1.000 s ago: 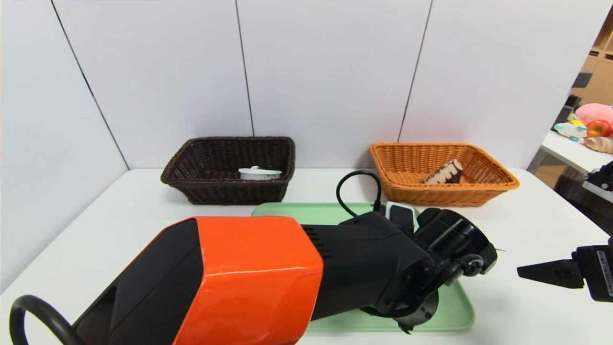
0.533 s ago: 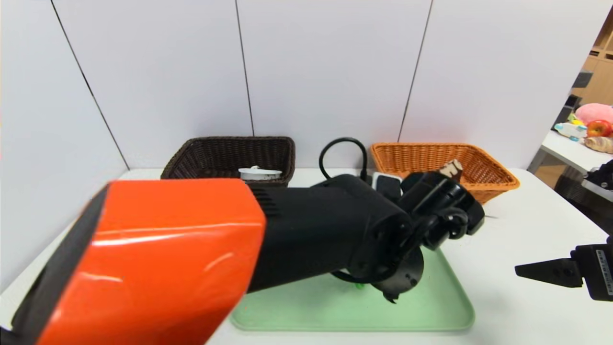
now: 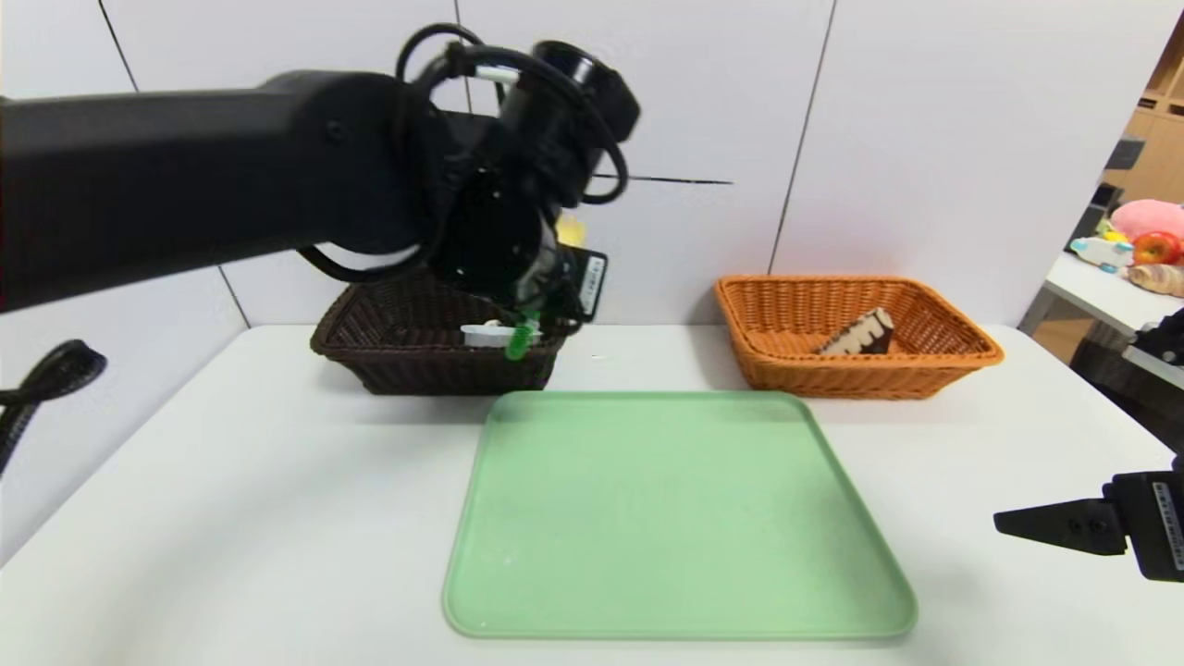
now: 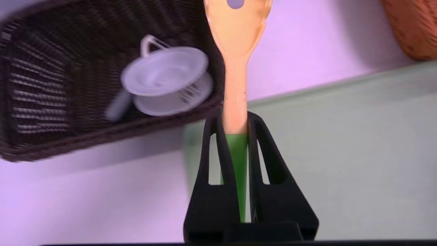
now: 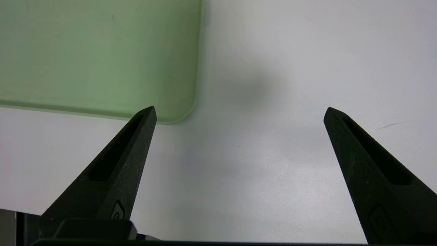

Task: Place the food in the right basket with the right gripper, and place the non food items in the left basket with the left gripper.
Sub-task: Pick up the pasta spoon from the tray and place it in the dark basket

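1. My left gripper (image 3: pixel 546 296) hangs above the dark basket's (image 3: pixel 370 356) right end, a green handle (image 3: pixel 521 339) sticking down from it.
2. The green tray (image 3: pixel 675 518) lies in front of the dark basket.
3. The orange basket (image 3: pixel 962 356) sits right of the dark basket.

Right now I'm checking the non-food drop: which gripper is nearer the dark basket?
Left. The left gripper, shut on the spatula, hangs beside the dark basket; the right gripper hovers far off, right of the tray.
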Robot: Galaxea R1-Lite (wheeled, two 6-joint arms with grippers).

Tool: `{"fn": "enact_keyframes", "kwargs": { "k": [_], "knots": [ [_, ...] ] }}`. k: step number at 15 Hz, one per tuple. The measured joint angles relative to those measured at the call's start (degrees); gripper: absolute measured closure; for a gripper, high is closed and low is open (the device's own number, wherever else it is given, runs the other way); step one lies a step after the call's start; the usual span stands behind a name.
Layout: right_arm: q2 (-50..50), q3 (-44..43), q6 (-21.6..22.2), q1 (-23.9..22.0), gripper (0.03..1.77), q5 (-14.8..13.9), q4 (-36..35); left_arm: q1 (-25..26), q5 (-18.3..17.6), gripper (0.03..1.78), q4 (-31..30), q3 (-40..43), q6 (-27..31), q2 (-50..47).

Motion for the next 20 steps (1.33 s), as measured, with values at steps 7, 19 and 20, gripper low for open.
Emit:
{"fn": "enact_keyframes", "kwargs": {
  "k": [7,19,20],
  "knots": [
    [0.00,0.13,0.00,0.01,0.11,0.99,0.06,18.05,-16.73,1.66,-0.33,0.12,20.20,-2.82],
    [-1.02,0.80,-0.09,0.00,0.11,0.89,0.06,34.78,-49.47,1.66,-4.21,0.50,64.79,3.75],
    [-1.24,1.12,-0.09,0.00,0.11,0.89,0.06,35.61,-49.85,1.66,-4.79,0.45,66.61,4.74]
  ]
}}
